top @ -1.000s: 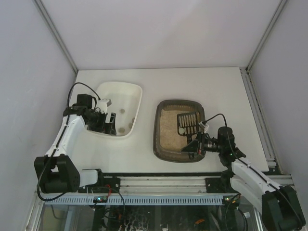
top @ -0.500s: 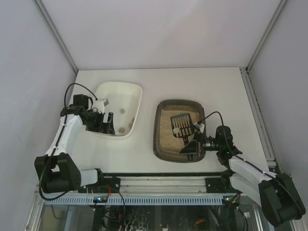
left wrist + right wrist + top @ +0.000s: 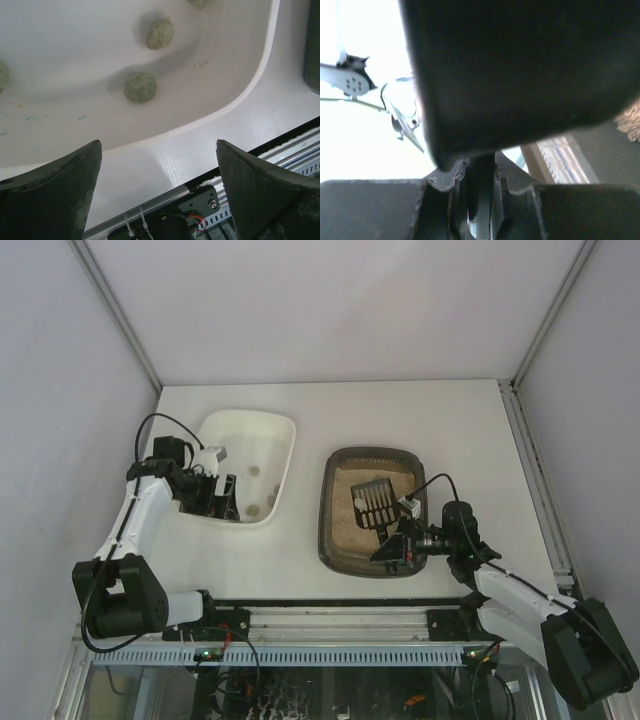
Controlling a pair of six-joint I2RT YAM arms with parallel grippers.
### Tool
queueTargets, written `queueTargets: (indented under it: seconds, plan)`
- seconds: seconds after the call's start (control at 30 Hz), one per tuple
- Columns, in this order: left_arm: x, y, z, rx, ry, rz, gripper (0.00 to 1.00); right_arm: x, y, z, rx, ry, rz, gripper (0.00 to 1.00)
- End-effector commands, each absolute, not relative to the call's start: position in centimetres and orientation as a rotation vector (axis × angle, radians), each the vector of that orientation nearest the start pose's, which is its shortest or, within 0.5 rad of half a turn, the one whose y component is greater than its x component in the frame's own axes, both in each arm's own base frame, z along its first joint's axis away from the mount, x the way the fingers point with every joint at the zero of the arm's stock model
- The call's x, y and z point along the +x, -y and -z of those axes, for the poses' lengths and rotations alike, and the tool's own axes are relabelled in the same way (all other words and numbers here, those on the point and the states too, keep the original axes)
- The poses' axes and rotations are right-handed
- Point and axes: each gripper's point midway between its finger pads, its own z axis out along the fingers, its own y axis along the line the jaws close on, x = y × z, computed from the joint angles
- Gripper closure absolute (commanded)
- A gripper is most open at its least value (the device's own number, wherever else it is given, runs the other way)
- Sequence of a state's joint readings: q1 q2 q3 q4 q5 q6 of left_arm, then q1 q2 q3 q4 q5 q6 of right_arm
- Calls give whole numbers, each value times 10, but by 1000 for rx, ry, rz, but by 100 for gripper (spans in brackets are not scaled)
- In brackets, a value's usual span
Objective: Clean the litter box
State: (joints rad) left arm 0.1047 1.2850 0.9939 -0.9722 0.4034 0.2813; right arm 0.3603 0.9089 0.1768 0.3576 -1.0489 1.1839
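The dark brown-grey litter box (image 3: 331,532) with beige litter sits right of centre. My right gripper (image 3: 397,541) is shut on the handle of a black slotted scoop (image 3: 375,503), whose head hangs over the litter. In the right wrist view the scoop (image 3: 520,60) fills the frame and its handle (image 3: 480,185) is clamped between the jaws. My left gripper (image 3: 225,502) is open and empty over the near edge of the white tray (image 3: 283,432). The left wrist view shows greenish clumps (image 3: 140,86) in that tray (image 3: 250,90).
The white tray lies left of the litter box with a strip of table between them. The black and silver rail (image 3: 330,618) runs along the near table edge. White walls close in the table at the back and both sides.
My right gripper has swung the scoop leftward across the litter box, its head moving from the right side toward the middle. The left arm has barely moved.
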Motion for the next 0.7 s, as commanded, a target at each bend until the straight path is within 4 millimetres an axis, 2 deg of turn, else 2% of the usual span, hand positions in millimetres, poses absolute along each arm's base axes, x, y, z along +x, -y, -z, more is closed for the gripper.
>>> queueTargets:
  seconds: [0.0,0.07,0.13,0.2,0.27,0.33,0.47,0.67]
  plan:
    - [236,36,-114,353,-2692,495,0,133,-228,-166,71,-2170,-1993,100]
    - [236,36,-114,352,-2696,497,0,138,-227,-161,123,-2173,-1980,100]
    - [236,36,-113,351,-2700,500,0,125,-245,-158,-4,-2253,-1970,100]
    - [236,36,-113,350,-2699,503,0,120,-253,-165,-66,-2245,-1985,100]
    - [236,36,-113,348,-2700,503,0,133,-244,-172,9,-2177,-2001,100]
    - [236,35,-112,343,-2704,503,0,144,-236,-169,104,-2144,-1994,100]
    - [236,35,-113,341,-2702,500,0,127,-258,-167,-51,-2206,-2006,100]
    - [236,34,-118,336,-2691,516,0,146,-265,-186,-75,-2165,-1957,100]
